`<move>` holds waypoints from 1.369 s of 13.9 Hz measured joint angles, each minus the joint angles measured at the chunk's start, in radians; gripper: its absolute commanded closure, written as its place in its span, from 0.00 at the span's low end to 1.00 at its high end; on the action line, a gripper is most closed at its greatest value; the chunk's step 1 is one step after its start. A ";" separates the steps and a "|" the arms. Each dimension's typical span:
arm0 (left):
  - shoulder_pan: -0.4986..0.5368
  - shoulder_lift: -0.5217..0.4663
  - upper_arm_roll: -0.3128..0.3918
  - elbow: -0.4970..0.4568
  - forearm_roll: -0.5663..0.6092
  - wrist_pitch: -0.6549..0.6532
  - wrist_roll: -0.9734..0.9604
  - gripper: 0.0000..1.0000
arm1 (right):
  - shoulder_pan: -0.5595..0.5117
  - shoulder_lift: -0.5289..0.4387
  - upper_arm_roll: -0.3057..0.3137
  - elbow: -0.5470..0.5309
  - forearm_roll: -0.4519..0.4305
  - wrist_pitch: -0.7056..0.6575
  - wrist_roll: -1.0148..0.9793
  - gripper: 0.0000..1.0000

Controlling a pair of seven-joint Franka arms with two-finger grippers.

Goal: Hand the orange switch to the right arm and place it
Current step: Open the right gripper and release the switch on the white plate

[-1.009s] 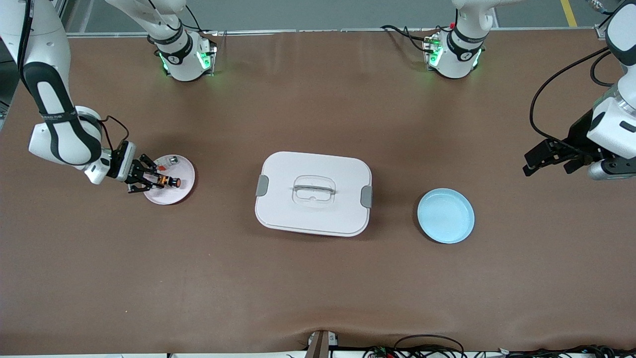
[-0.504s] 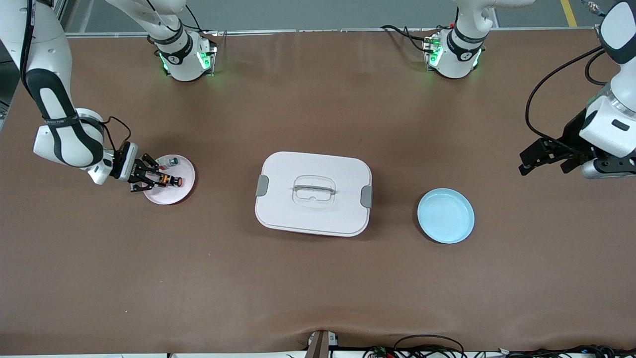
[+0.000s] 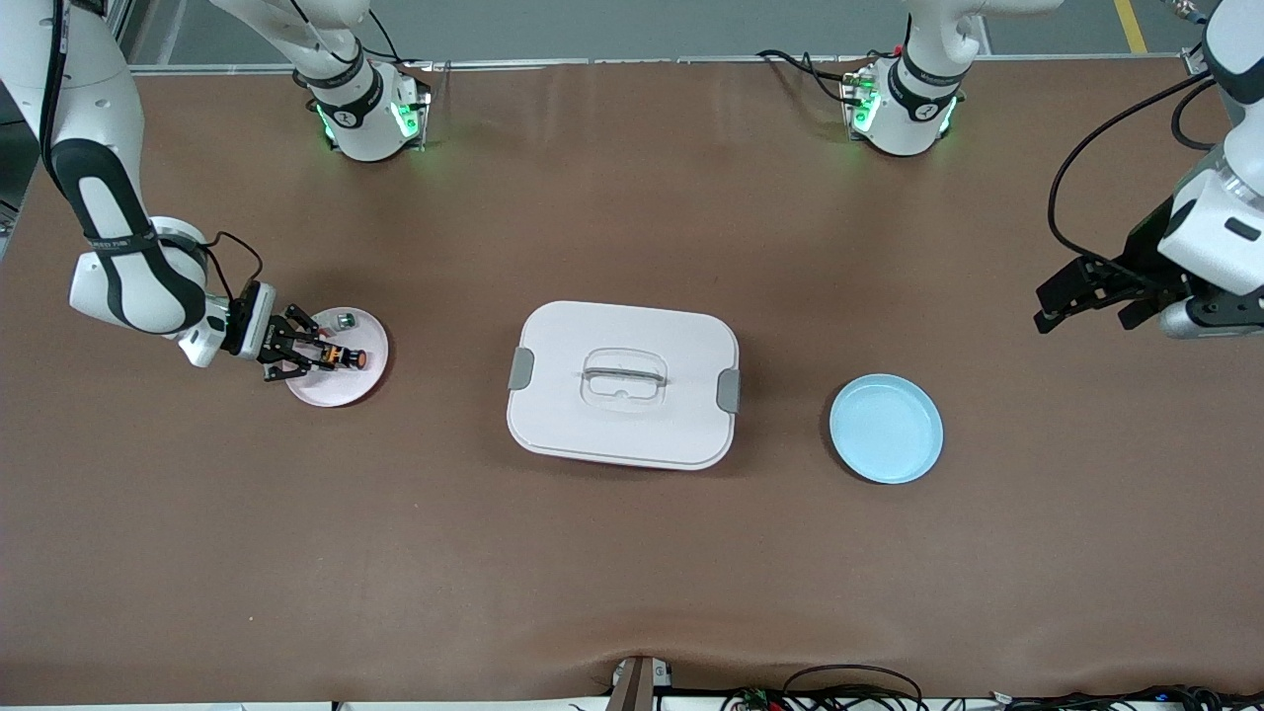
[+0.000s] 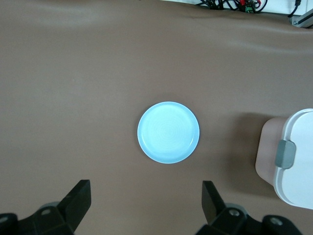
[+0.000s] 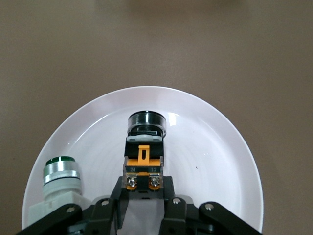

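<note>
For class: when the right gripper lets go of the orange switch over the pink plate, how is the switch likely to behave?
The orange switch looks like rigid moulded plastic with metal screws, so it probably will not flex in the right gripper. Its round black head suggests it could roll or rock on the smooth pink plate. The squarer terminal block may check that roll.

Middle of the table is being hogged by the white lidded box [image 3: 623, 384]

Bare brown table [image 3: 632, 573] is being left open around it; the blue plate [image 3: 886, 428] and pink plate [image 3: 341, 380] are being kept well apart at either end.
</note>
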 measured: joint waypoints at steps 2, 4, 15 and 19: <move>0.001 -0.025 0.002 0.000 0.000 -0.028 0.000 0.00 | 0.000 0.006 0.003 0.008 0.000 -0.006 -0.006 1.00; 0.001 -0.040 0.003 0.000 0.000 -0.042 0.000 0.00 | 0.000 0.011 0.003 0.018 0.000 -0.014 -0.007 1.00; 0.002 -0.042 0.006 -0.001 0.000 -0.058 0.000 0.00 | 0.001 0.050 0.009 0.078 0.000 -0.054 0.012 0.00; 0.002 -0.042 0.007 -0.001 0.000 -0.067 0.000 0.00 | 0.001 0.052 0.010 0.079 0.000 -0.067 0.059 0.00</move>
